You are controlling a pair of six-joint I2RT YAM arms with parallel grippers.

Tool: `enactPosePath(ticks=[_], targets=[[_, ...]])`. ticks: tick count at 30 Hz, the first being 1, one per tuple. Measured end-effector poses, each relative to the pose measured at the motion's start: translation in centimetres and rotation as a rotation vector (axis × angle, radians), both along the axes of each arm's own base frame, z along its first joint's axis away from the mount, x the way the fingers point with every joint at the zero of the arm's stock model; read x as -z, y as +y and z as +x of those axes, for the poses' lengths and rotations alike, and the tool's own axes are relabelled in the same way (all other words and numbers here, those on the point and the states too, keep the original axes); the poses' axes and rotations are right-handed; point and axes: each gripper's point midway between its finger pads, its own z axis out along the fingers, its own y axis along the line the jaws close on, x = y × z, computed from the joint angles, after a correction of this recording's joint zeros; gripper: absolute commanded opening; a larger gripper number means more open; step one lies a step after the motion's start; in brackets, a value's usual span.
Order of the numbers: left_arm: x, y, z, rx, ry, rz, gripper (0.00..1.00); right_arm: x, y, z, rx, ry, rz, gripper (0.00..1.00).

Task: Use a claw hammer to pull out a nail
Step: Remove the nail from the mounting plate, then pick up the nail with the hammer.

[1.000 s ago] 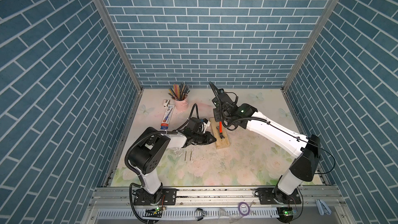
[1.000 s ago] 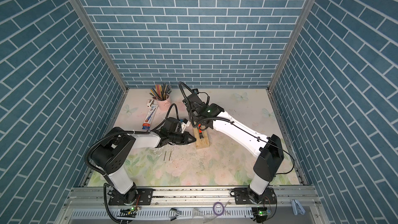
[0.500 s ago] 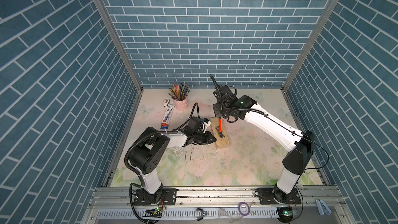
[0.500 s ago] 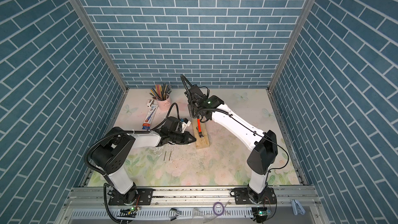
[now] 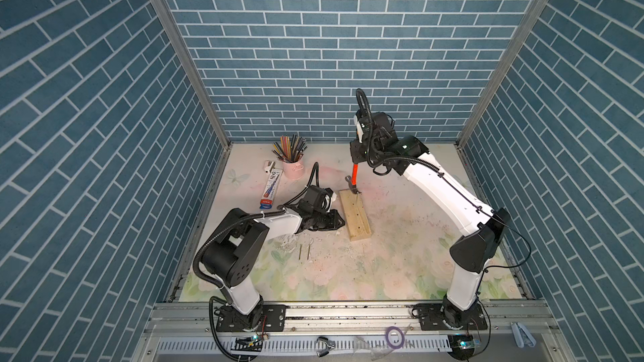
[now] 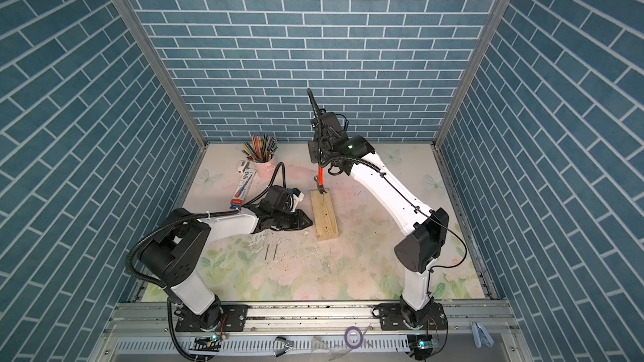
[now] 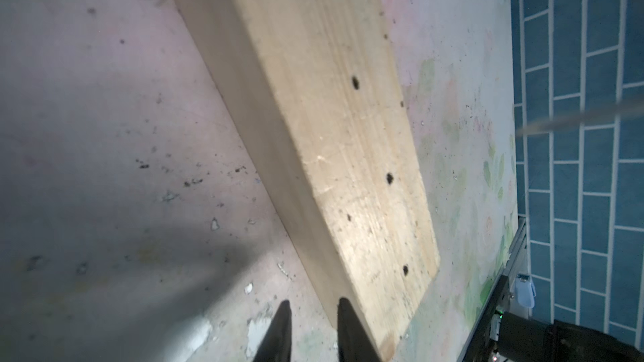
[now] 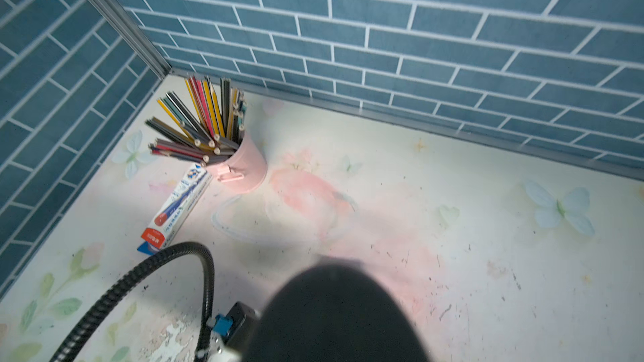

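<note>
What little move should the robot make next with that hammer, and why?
Probably lift the hammer on, clear of the block, so the left gripper can take the nail: the right gripper holds the claw hammer nearly upright, its head down over the far end of the wooden block, with a thin nail hanging from the claw. The left gripper stands open beside the block.

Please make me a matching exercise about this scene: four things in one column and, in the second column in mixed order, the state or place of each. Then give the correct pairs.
Column A
1. claw hammer
2. wooden block
3. pink cup
4. two loose nails

Column B
a. full of coloured pencils
b. lies flat, small holes in its top
c. gripped by the right gripper, head down
d. lie on the mat near the left arm

Pairs: 1-c, 2-b, 3-a, 4-d
</note>
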Motion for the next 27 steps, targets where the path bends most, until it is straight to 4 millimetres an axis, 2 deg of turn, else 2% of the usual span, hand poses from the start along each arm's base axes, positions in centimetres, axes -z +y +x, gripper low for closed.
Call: enactPosePath(ticks=[2, 5, 8, 11, 16, 27], targets=[[-2.7, 0.0, 0.4, -0.003, -0.069, -0.026, 0.50, -1.4, -0.1, 0.6, -0.002, -0.035, 0.016, 0.00], [-7.6, -0.2, 1.2, 0.002, -0.210, -0.077, 0.66, -2.8, -0.3, 1.4, -0.010, -0.070, 0.039, 0.00], [-11.7, -0.4, 2.0, 0.011, -0.350, -0.121, 0.72, -4.1, -0.2, 1.9, -0.030, -0.087, 0.073, 0.00], [-14.2, -0.6, 2.6, 0.025, -0.458, -0.153, 0.73, -5.3, 0.0, 2.0, -0.058, -0.104, 0.104, 0.00], [-15.6, -1.2, 3.4, 0.047, -0.566, -0.173, 0.73, -6.3, 0.7, 1.7, -0.106, -0.119, 0.134, 0.00], [-16.3, -2.1, 4.5, 0.087, -0.658, -0.183, 0.73, -7.3, 1.6, 0.2, -0.192, -0.107, 0.181, 0.00]])
